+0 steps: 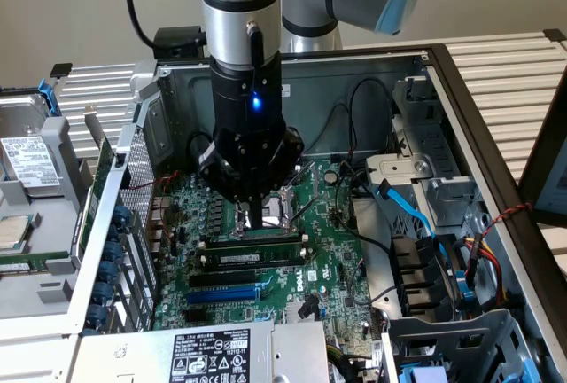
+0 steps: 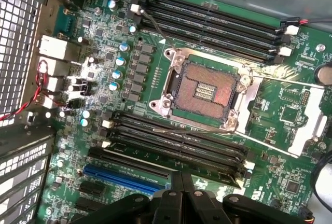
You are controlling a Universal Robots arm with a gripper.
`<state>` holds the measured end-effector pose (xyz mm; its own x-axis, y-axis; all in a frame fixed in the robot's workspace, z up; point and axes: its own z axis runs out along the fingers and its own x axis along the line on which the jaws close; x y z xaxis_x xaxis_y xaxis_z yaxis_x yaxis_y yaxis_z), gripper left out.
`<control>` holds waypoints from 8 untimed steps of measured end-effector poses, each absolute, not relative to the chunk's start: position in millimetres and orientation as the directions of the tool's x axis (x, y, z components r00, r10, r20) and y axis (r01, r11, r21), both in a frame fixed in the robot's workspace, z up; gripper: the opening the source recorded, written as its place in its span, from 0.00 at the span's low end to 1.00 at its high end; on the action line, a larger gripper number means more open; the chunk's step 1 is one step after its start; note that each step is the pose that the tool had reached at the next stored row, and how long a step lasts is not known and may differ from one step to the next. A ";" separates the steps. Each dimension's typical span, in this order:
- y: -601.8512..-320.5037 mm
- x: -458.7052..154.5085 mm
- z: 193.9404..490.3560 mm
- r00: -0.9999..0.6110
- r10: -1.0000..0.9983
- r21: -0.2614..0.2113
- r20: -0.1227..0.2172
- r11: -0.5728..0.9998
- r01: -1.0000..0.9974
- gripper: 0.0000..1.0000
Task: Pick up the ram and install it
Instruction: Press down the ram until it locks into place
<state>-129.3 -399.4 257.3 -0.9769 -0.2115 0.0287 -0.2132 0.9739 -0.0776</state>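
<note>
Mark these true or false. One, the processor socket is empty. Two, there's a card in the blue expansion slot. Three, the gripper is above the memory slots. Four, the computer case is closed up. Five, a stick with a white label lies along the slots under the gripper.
1. True: the processor socket shows bare contacts.
2. False: the blue expansion slot has nothing in it.
3. True: the gripper is above the memory slots.
4. False: the computer case lies open, with the motherboard exposed.
5. True: the ram, white label up, lies along the slots there.
</note>
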 end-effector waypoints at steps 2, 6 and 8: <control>-399.4 -129.3 257.3 -0.982 -0.188 -0.078 0.028 0.979 -0.190 0.10; -399.4 -129.3 257.3 -0.989 -0.144 -0.078 0.025 0.986 -0.145 0.10; -399.4 -129.3 257.3 -0.992 -0.121 -0.079 0.023 0.989 -0.122 0.10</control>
